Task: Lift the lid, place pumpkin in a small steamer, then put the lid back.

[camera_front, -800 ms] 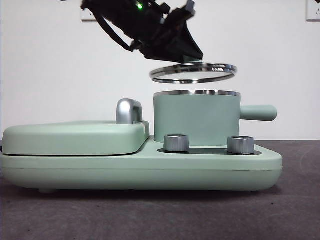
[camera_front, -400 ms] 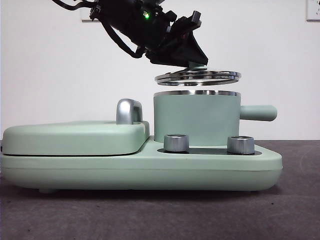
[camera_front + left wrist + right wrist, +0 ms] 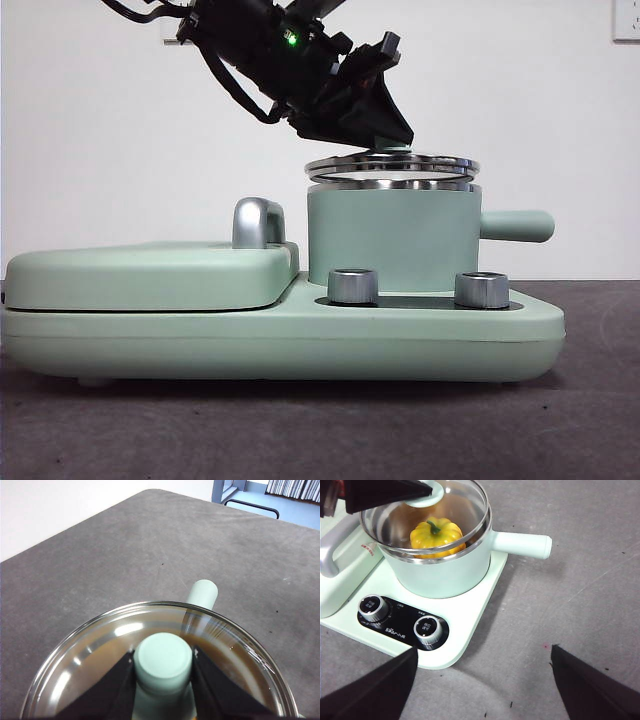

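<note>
While the lid (image 3: 392, 166) hangs just above the steel rim of the small steamer (image 3: 392, 240), slightly tilted so that its handle-side edge sits nearest the rim, the left gripper (image 3: 163, 667) pinches the lid's mint-green knob (image 3: 163, 662) between its 2 black jaws. Whether that lower edge already touches the rim cannot be told from the front view. Through the glass in the right wrist view, the pumpkin (image 3: 437, 535) rests inside the steamer, yellow-orange with its green stem up. The steamer's straight side handle (image 3: 517, 225) points away from the flat griddle cover (image 3: 150, 274), which lies closed beside the pot with a steel handle (image 3: 257, 222) at its near edge. Both stand on the mint-green base unit (image 3: 300, 345), whose black panel carries 2 steel dials (image 3: 374, 608) in front of the pot. The right gripper (image 3: 482, 680) hovers well clear of the unit over the grey table (image 3: 580, 555), its jaws spread wide and holding nothing.
</note>
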`<control>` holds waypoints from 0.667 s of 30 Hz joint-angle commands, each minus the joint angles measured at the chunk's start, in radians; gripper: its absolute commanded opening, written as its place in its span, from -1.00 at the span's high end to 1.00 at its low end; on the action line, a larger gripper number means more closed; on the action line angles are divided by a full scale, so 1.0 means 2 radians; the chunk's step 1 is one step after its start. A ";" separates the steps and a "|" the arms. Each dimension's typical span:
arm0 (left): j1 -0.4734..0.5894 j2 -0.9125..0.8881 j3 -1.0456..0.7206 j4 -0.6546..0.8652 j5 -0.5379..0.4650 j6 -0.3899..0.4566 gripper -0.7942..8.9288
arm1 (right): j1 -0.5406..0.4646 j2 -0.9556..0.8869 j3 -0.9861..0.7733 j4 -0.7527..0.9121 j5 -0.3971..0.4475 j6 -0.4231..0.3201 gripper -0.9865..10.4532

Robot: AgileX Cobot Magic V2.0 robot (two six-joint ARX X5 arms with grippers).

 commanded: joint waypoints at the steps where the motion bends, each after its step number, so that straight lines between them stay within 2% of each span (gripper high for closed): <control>1: -0.004 0.012 0.018 0.019 0.001 0.005 0.82 | 0.002 0.002 0.002 0.003 0.002 0.006 0.11; 12: -0.004 0.033 0.018 0.018 0.001 0.008 0.82 | 0.002 0.002 0.002 0.003 0.002 0.006 0.11; 16: -0.005 0.033 0.018 0.018 0.001 0.039 0.82 | 0.002 0.002 0.002 0.003 0.002 0.005 0.11; 20: -0.005 0.023 0.018 0.028 0.001 0.043 0.82 | 0.002 0.002 0.002 0.003 0.002 0.005 0.11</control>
